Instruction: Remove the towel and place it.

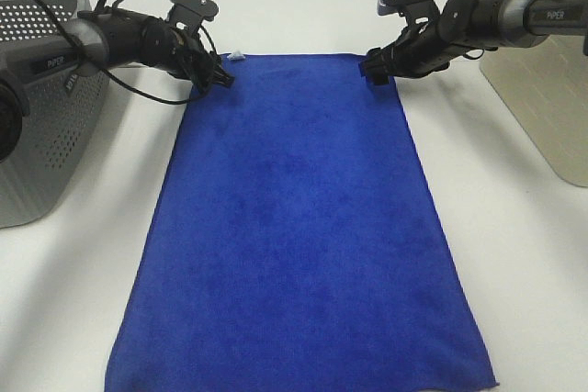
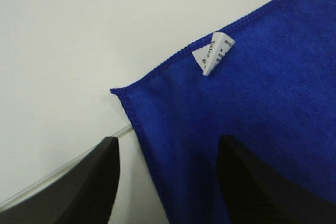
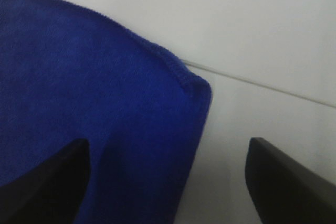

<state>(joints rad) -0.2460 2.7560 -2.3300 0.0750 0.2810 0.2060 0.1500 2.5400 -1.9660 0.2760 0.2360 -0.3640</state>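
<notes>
The towel [image 1: 294,227], a big royal-blue plush cloth, lies flat on the white table and runs from the far middle down to the near edge of the exterior view. Its small white tag [image 1: 236,55] sits at the far left corner. My left gripper [image 1: 220,75] is low at that corner and open. In the left wrist view the towel's [image 2: 273,103] side hem passes between the two dark fingers [image 2: 79,187], with the tag [image 2: 212,53] just beyond them. My right gripper [image 1: 375,69] is at the far right corner, wide open, its fingers [image 3: 42,187] on either side of the towel's [image 3: 94,93] corner hem.
A grey perforated basket [image 1: 37,135] stands at the left, close to my left arm. A pale box-like block stands at the right under my right arm. White table [image 1: 514,273] shows on both sides of the towel.
</notes>
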